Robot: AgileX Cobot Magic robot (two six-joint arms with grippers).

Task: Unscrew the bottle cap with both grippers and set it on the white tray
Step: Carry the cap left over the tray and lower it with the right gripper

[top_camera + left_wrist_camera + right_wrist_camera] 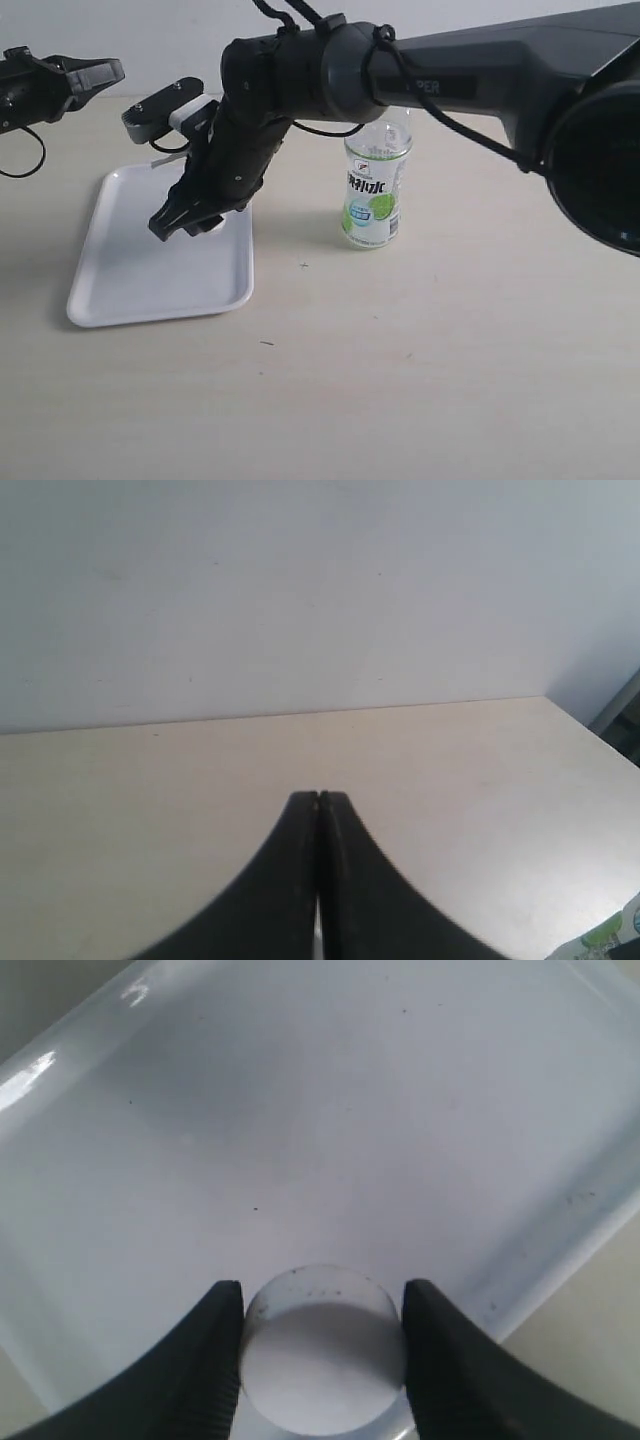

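Observation:
The white bottle cap (322, 1352) sits low over the white tray (300, 1110), close to its rim. My right gripper (322, 1290) is shut on it, one black jaw against each side. From outside, that gripper (200, 222) has reached across to the tray's (140, 270) right part, and the cap (212, 227) peeks out below it. The clear bottle (378, 185) with the green and white label stands upright and uncapped on the table, right of the tray. My left gripper (92, 72) hovers far back left, shut and empty (319, 796).
The right arm's (470, 70) thick black body stretches over the table in front of the bottle. A corner of the bottle label (612, 935) shows in the left wrist view. Beige tabletop (400, 360) meets a white wall (300, 590) at the back.

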